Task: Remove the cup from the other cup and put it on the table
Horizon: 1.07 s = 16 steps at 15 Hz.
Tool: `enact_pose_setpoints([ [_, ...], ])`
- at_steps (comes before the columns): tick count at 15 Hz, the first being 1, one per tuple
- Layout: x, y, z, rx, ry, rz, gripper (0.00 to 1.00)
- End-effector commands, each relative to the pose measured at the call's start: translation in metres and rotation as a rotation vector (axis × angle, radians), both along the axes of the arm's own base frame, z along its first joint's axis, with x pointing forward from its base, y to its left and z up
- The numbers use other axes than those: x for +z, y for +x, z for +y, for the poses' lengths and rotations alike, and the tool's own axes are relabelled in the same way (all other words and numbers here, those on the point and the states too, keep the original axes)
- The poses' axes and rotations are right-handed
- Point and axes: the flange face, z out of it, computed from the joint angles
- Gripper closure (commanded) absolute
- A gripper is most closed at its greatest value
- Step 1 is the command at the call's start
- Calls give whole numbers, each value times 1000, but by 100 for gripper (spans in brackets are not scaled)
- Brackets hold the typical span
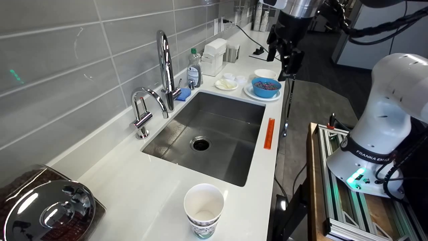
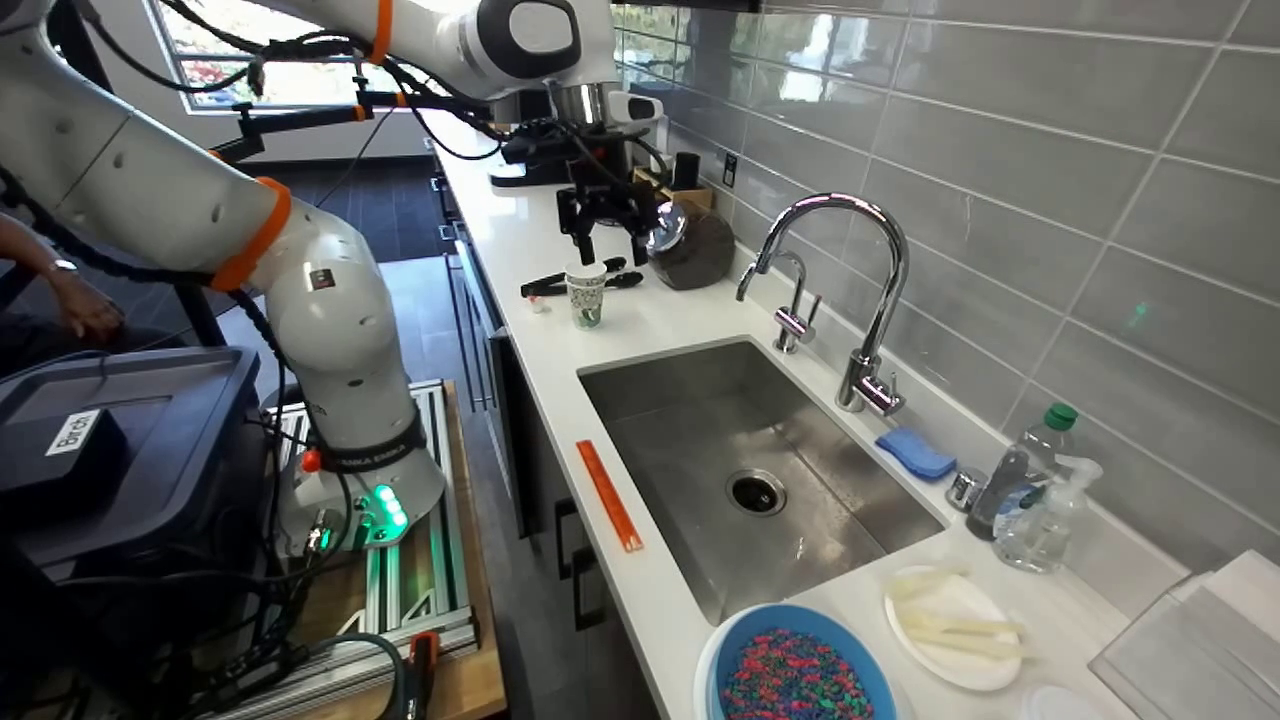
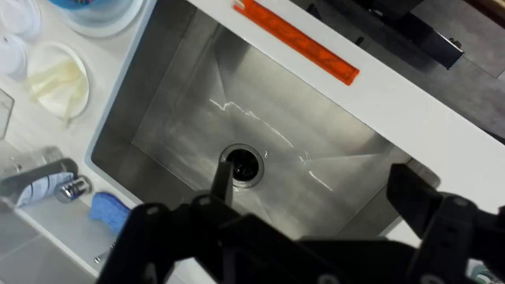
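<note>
White bench (image 1: 147, 190) under a grey tile wall (image 1: 63, 50), steel sink (image 1: 217, 129) cut into it. Looks like the unstacking hasn't begun: upper paper cup (image 1: 204, 202) stands upright, nested in the lower paper cup (image 1: 204, 231), bottom centre of the frame in an exterior view. Fingers (image 3: 412, 201) are spread wide, nothing held; wrist view puts them over the sink, not lined up on the cups.

What I'd worry about from where I'm standing: both cups lifting as one, if they bind, since nothing pins the lower one. Grip too low catches both walls. Squeeze too hard and the paper should crumple. Clumsy approach could tip the stack; it's probably very light. Release near the sink edge and it may drop in. Black tongs (image 2: 545, 287) show just behind the stack, left of upper centre: land a cup on those, it tilts.

Containers: upper paper cup looks empty; can't see into the lower one. Blue bowl (image 1: 265, 93), right of upper centre, full of multicoloured bits (image 2: 795, 680), sits on a white plate (image 1: 248, 92). Smaller plate (image 2: 968, 674) beside it carries pale strips (image 2: 955, 625). Chrome-lidded jar (image 1: 50, 214), lower left, dark brown contents (image 1: 21, 179), kind unclear. Dish-soap bottle (image 2: 1015, 480) and pump bottle (image 2: 1040, 530) by the tiles; fill levels I can't read.
</note>
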Motion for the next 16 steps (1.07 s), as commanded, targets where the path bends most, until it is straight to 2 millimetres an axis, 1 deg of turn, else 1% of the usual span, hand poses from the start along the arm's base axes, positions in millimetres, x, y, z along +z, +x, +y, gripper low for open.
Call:
enact_pose_setpoints([
  [1, -21, 11, 51, 138, 18, 13, 0],
  [2, -9, 5, 30, 81, 2, -8, 0],
  [3, -15, 6, 42, 111, 3, -3, 0],
  [4, -19, 6, 48, 125, 2, 5, 0],
  [9, -21, 9, 49, 129, 3, 12, 0],
  [10, -22, 12, 57, 157, 11, 13, 0],
  [13, -28, 14, 104, 286, 14, 31, 0],
  [16, -29, 12, 146, 386, 28, 11, 0],
])
